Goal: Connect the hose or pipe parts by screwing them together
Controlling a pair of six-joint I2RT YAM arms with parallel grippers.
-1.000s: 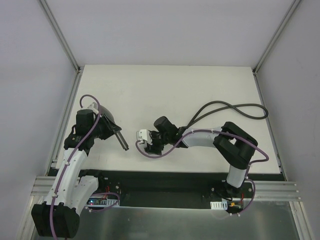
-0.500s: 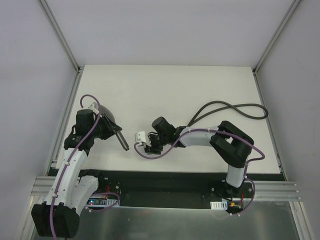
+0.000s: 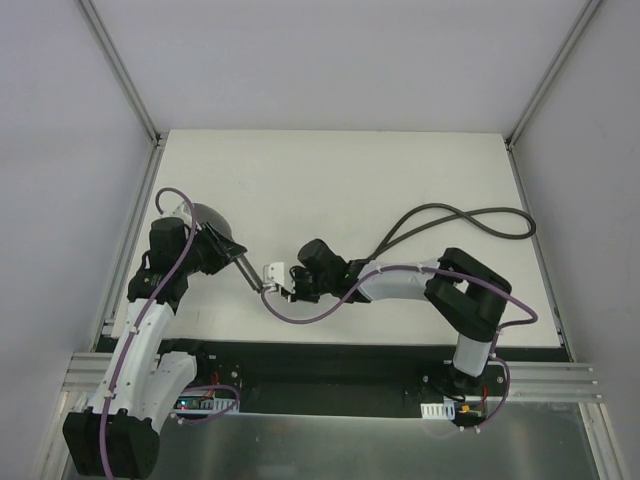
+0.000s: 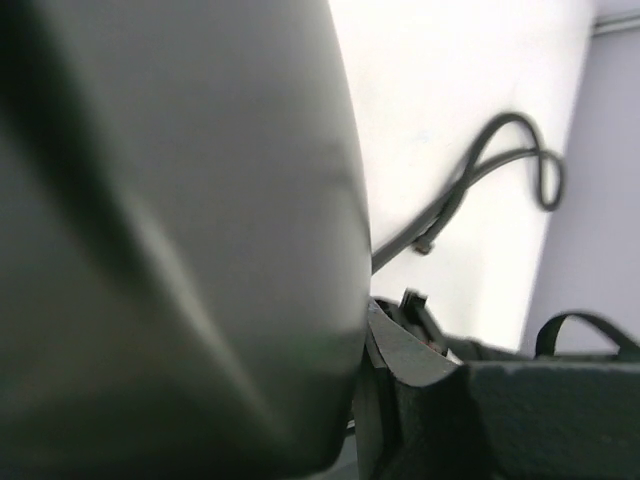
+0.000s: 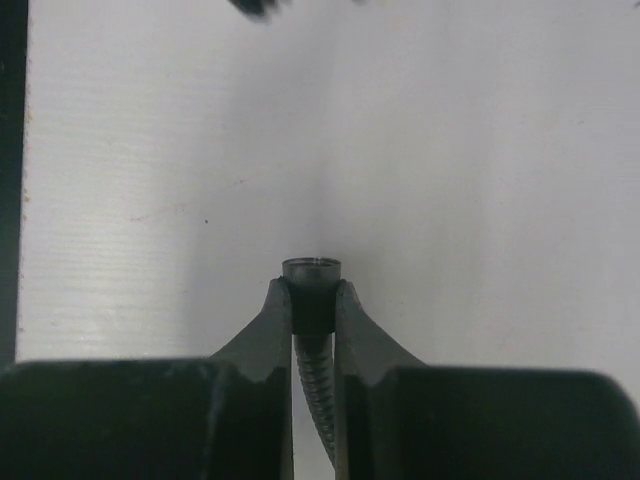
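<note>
My left gripper (image 3: pixel 212 250) is shut on the grey shower head (image 3: pixel 208 225). The head's body fills the left wrist view (image 4: pixel 180 220), pressed against one finger (image 4: pixel 405 350). Its tapered handle (image 3: pixel 248 270) points right and toward the near edge. My right gripper (image 5: pixel 312 300) is shut on the end fitting (image 5: pixel 312 270) of the dark-grey hose, and the ribbed hose (image 5: pixel 316 385) runs back between the fingers. From above, the right gripper (image 3: pixel 285 290) sits just right of the handle's tip. The hose (image 3: pixel 470 218) loops at the right.
The white table (image 3: pixel 330 180) is bounded by metal rails at the left (image 3: pixel 125 260) and right (image 3: pixel 540 250). Purple cables (image 3: pixel 300 312) hang along both arms. The hose's other end fitting (image 4: pixel 424 246) lies on the table.
The right gripper has closed on the hose's end fitting and moved left toward the handle's tip. The left arm has shifted slightly, and the handle's tip is now nearer the right gripper.
</note>
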